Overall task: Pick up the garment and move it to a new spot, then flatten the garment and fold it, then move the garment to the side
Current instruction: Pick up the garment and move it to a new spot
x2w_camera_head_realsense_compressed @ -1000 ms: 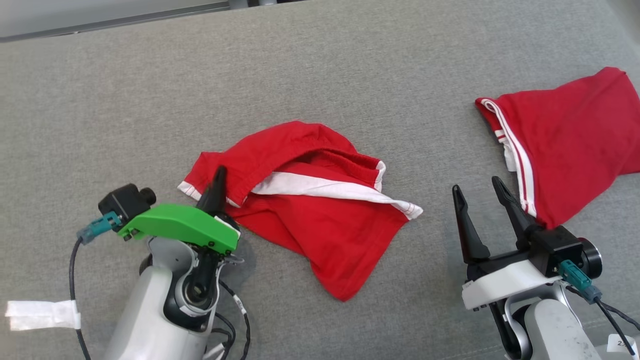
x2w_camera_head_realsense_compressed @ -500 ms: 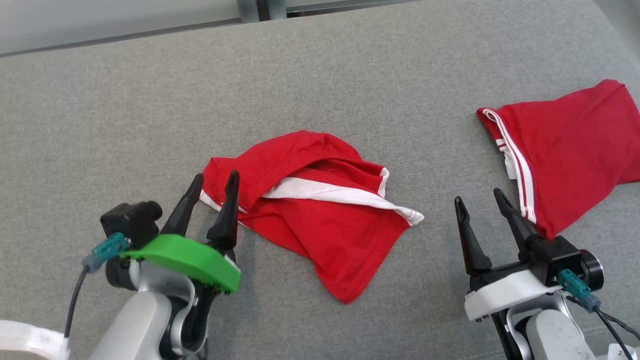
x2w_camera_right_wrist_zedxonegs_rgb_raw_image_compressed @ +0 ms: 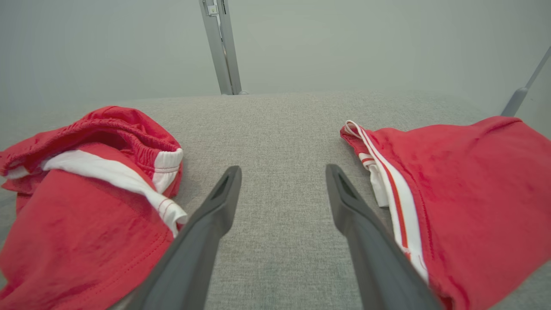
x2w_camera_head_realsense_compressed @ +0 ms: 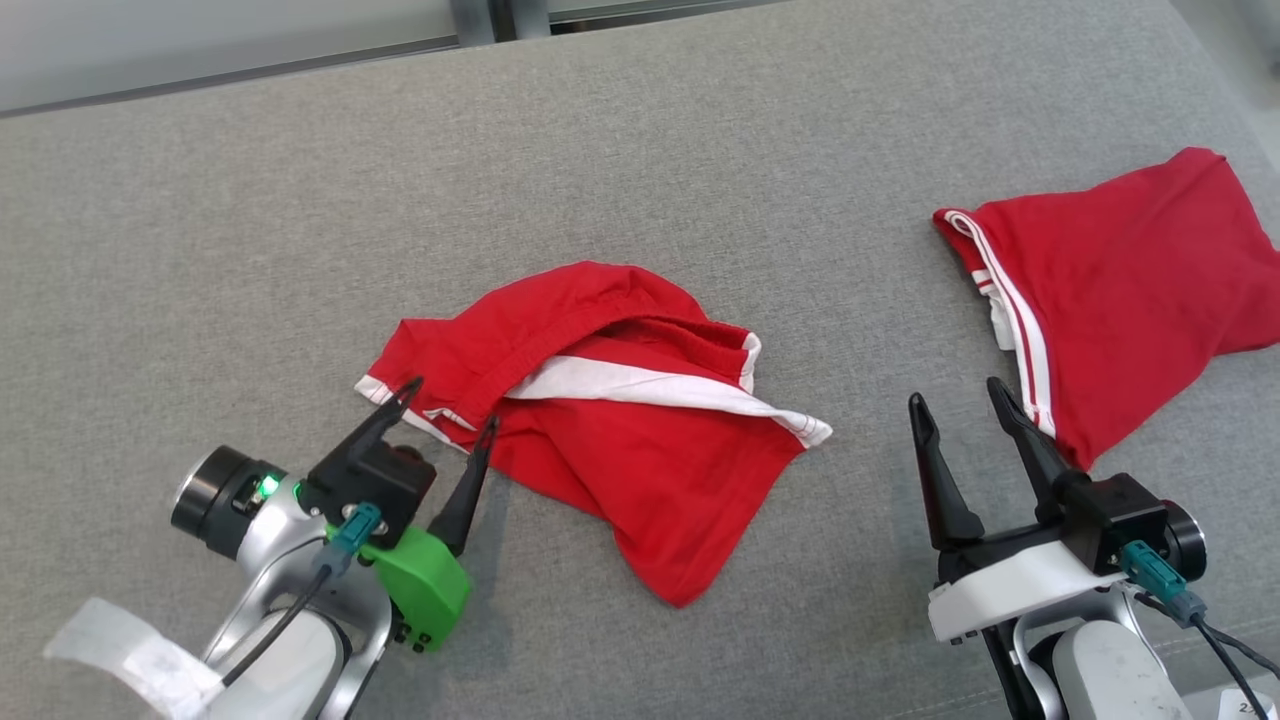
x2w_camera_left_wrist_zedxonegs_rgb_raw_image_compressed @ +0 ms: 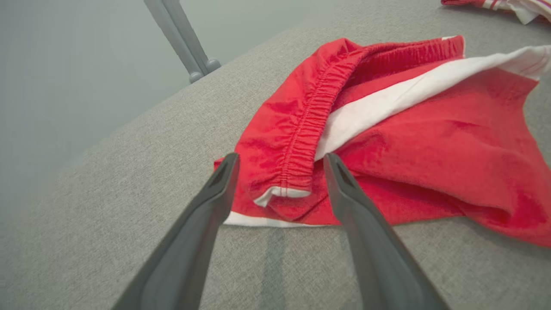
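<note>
The garment [x2w_camera_head_realsense_compressed: 640, 455], a pair of red shorts with white trim, lies crumpled near the middle of the grey fabric counter [x2w_camera_head_realsense_compressed: 700, 170]. Its elastic waistband [x2w_camera_left_wrist_zedxonegs_rgb_raw_image_compressed: 308, 116] is folded over and a broad white band [x2w_camera_head_realsense_compressed: 620, 380] runs across its upper half. One red corner points down toward the robot.

The left tool [x2w_camera_head_realsense_compressed: 450, 404] sits at the garment's left end with its two dark fingers spread wide and nothing gripped between them. In the left wrist view the end of the waistband and a white-edged hem corner show in the gap between the fingers. The tips reach the garment's edge, perhaps brushing the hem, though contact is hard to judge from either view. A green bracket [x2w_camera_head_realsense_compressed: 425, 590] sits on that wrist, on the side nearer the garment.

The right tool [x2w_camera_head_realsense_compressed: 955, 393] is well to the right of the garment, apart from it, above bare grey fabric. Its fingers are equally wide apart and hold nothing.

Farther right of the garment, beyond the right tool, lies a second red piece of clothing [x2w_camera_head_realsense_compressed: 1120, 290] with red and white stripes along its near edge. It lies flatter than the garment and runs off the head view's right side.
</note>
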Controlling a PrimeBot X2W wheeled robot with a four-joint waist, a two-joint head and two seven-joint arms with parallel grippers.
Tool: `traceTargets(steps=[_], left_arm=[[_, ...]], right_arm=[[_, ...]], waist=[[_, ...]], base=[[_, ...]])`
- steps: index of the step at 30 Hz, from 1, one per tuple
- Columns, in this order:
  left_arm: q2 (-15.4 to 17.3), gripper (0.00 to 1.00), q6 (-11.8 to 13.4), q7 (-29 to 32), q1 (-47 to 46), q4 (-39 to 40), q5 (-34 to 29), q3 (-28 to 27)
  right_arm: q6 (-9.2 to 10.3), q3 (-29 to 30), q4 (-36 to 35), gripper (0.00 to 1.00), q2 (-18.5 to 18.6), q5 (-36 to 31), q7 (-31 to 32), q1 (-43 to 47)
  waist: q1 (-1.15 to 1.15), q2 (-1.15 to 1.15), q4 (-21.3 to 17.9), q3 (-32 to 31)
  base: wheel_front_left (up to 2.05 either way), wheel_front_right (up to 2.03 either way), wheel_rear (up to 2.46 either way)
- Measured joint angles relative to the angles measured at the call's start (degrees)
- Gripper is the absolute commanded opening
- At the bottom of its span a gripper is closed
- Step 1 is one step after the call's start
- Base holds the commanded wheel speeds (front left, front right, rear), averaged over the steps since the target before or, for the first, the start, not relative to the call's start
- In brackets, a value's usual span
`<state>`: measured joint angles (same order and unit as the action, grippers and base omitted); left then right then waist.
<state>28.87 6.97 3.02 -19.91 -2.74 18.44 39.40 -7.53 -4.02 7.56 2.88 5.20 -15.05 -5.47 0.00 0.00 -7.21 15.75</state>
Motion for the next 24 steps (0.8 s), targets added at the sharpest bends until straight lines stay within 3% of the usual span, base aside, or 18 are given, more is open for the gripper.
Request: traceTargets(steps=[4, 12, 18, 24], left_arm=[[-0.18, 1.0, -0.05, -0.07, -1.74, -1.48, -0.99, 0.41], [-3.43, 1.0, 3.3, -7.04, 1.79, -1.99, 3.18, -2.93], [-5.31, 1.0, 4.53, -14.28, 7.56, -3.05, 7.61, -6.01], [-6.48, 1.0, 4.67, -17.31, 13.96, -3.67, 10.24, -8.67]], right_arm=[[0.0, 0.11, -0.2, 1.0, -0.01, 0.22, 0.0, -0.07], [0.0, 1.85, -1.71, 1.0, -0.01, 0.32, 0.0, 2.28], [0.0, 4.49, -3.92, 1.0, -0.01, -0.37, 0.0, 5.83], [0.0, 6.43, -4.63, 1.0, 0.19, -0.88, -0.01, 9.12]], waist=[[0.0, 0.0, -1.04, 0.28], [0.0, 0.0, -1.71, -1.57], [0.0, 0.0, 0.11, -4.48], [0.0, 0.0, 2.63, -7.81]], base=[[0.0, 0.0, 0.0], [0.0, 0.0, 0.0], [0.0, 0.0, 0.0], [0.0, 0.0, 0.0]])
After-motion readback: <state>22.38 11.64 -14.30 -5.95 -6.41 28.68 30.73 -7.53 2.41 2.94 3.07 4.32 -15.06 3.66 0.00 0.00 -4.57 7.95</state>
